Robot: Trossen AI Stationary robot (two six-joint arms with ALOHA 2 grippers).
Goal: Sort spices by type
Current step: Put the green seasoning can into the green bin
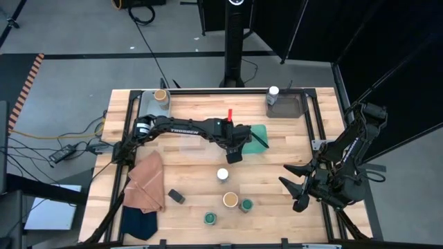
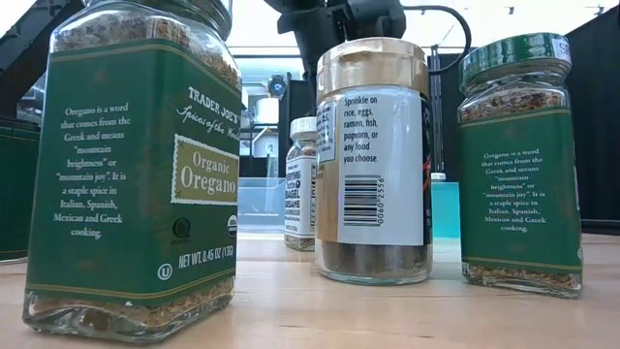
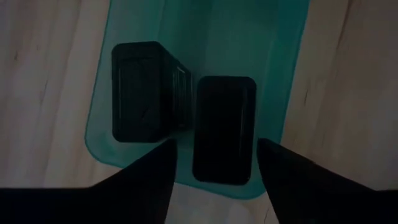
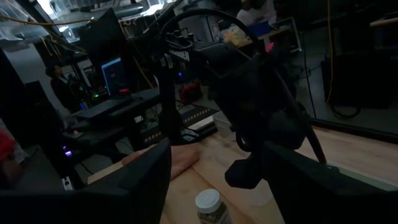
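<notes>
My left gripper (image 1: 235, 152) hangs over the near end of the teal tray (image 1: 261, 131). In the left wrist view it (image 3: 216, 146) is open, one finger on either side of a dark tin (image 3: 224, 127) lying in the tray beside a second dark tin (image 3: 146, 90). I see no contact. On the table stand a white-lidded jar (image 1: 222, 174), a tan-lidded jar (image 1: 230, 200) and two green-lidded oregano jars (image 1: 246, 205) (image 1: 210, 218), and a dark tin (image 1: 176, 196) lies there too. My right gripper (image 1: 289, 188) waits open near the right edge.
A tan-lidded jar (image 1: 160, 95) stands in the grey tray (image 1: 147, 104) at the far left. A white-lidded jar (image 1: 273, 91) stands at the grey tray (image 1: 289, 106) at the far right. Orange cloth (image 1: 145, 183) and navy cloth (image 1: 138, 223) lie near left.
</notes>
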